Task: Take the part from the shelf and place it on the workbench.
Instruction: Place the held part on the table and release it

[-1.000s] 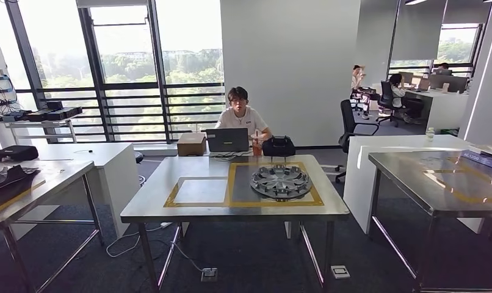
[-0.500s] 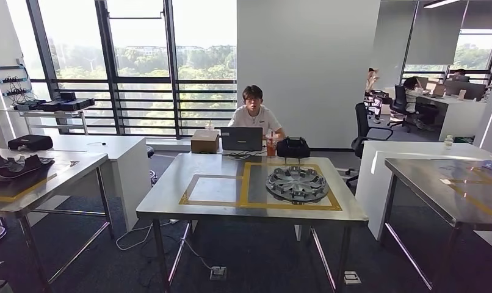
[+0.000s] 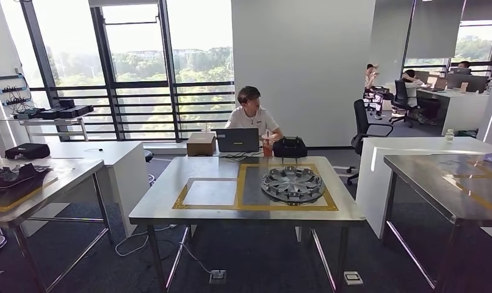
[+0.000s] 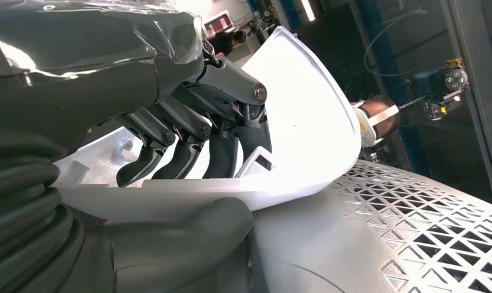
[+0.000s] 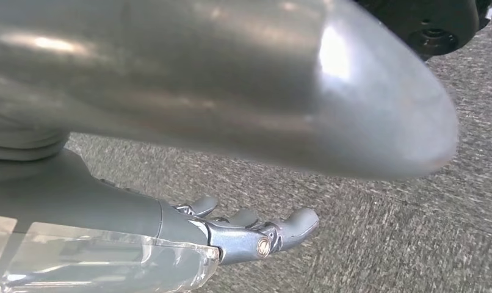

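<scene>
White plastic part (image 4: 304, 122) sits gripped in the left robot hand (image 4: 188, 146), fingers curled over its edge, so the pickup looks done. Right robot hand (image 5: 256, 235) hangs loosely spread, holding nothing. Carrying to the taped worktop (image 3: 164, 204) ahead and setting down remain.

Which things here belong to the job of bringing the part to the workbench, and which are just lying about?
Job:
- white part, held by the left hand
- workbench with the yellow tape frames

Lying about:
- wheel cover
- laptop
- cardboard box
- black bag
- drink cup
</scene>
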Available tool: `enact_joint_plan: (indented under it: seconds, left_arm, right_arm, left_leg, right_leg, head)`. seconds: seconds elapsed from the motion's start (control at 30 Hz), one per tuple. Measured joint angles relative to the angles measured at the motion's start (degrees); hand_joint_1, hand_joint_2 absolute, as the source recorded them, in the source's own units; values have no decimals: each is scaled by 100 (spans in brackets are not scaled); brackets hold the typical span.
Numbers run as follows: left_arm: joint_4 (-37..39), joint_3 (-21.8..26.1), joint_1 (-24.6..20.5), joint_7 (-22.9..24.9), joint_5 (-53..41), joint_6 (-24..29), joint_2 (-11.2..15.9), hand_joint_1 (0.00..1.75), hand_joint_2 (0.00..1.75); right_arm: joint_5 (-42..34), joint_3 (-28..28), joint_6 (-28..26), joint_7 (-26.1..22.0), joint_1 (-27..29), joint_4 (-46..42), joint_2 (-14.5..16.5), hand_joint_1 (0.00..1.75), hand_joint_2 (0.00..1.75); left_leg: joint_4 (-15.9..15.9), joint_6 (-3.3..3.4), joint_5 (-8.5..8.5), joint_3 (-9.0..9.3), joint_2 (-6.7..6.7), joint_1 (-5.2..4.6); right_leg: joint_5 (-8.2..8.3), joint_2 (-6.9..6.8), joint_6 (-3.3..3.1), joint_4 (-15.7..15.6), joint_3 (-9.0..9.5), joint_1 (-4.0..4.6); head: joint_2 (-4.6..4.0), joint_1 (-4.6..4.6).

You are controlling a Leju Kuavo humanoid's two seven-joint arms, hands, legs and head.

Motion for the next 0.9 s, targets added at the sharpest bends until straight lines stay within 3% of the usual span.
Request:
enact_joint_plan:
  seconds: [0.03,0.1,0.17,0.27,0.33,0.47,0.5,0.53,0.6,0.67,0.73,0.8,0.83,0.9]
  left_arm:
    - [0,0,-1,-1,0,0,1,161,175]
    - [0,1,-8,-3,-2,0,3,161,175]
    - [-1,1,-19,-6,-8,0,3,161,175]
    - [-6,1,-22,-13,-13,0,-1,161,175]
    - [-14,2,-30,-17,-14,-1,-8,161,175]
    - [-16,3,-19,-29,-17,-4,-14,161,175]
    - [-16,3,-11,-32,-18,-4,-14,161,175]
    - [-15,3,-7,-33,-19,-4,-14,161,175]
    - [-14,3,-5,-36,-25,-4,-14,161,175]
    - [-9,3,-8,-42,-32,-3,-14,161,175]
    - [-6,3,-12,-48,-36,-2,-15,161,175]
    - [-9,5,-15,-51,-39,-2,-16,161,175]
    - [-10,6,-17,-51,-40,-2,-15,161,175]
    - [-11,7,-19,-52,-47,-2,-12,161,175]
  right_arm:
    - [0,-4,0,-2,2,1,1,0,0]
    - [0,-11,-3,-7,1,3,7,0,0]
    - [0,-18,-12,-13,-10,7,14,0,0]
    - [0,-25,-19,-20,-16,15,21,0,0]
    - [0,-26,-13,-44,-23,18,25,0,0]
    - [1,-31,62,-70,-20,7,9,0,0]
    - [1,-32,81,-70,-6,2,8,0,0]
    - [1,-32,92,-70,5,-2,7,0,0]
    - [0,-35,103,-66,20,-11,7,0,0]
    - [0,-40,103,-58,17,-19,11,0,0]
    - [0,-44,101,-53,14,-25,21,0,0]
    - [0,-46,99,-51,18,-32,39,0,0]
    - [0,-47,97,-50,15,-36,45,0,0]
    - [0,-50,93,-51,10,-43,48,0,0]
  left_leg:
    - [-220,16,209,54,4,2]
    - [-1008,93,672,378,16,-20]
    - [-1527,177,815,637,39,-67]
    - [-1711,274,757,770,22,-87]
    - [-1802,339,750,934,5,-60]
    - [-1838,390,676,1041,-26,-74]
    - [-1836,384,644,1069,-42,-76]
    - [-1833,370,607,1114,-57,-74]
    - [-1812,321,508,1210,-71,-75]
    - [-1773,256,400,1269,-70,-97]
    - [-1732,187,337,1303,-68,-112]
    - [-1656,128,281,1296,-56,-95]
    - [-1515,99,222,1228,-46,-82]
    - [-901,31,1,881,-24,-48]
  right_leg:
    - [-38,2,9,-1,54,4]
    - [-121,5,34,-10,169,15]
    - [-187,3,84,-36,227,29]
    - [-168,-15,203,-20,299,31]
    - [-217,-14,216,249,207,32]
    - [-596,0,216,1505,-722,33]
    - [-607,0,240,1543,-850,30]
    - [-493,-1,285,1355,-858,23]
    - [5,-7,391,580,-646,3]
    - [331,-22,325,42,-458,7]
    - [365,-22,154,-29,-409,27]
    - [380,-6,76,-33,-349,9]
    - [368,-1,50,-35,-315,-3]
    - [331,3,2,-38,-269,-5]
  head:
    - [0,-3]
    - [-1,-7]
    - [-2,-6]
    - [2,-8]
    - [-3,0]
    - [-1,32]
    - [0,33]
    - [1,39]
    - [0,52]
    - [-3,56]
    - [-4,47]
    - [0,36]
    - [-1,26]
    - [0,8]
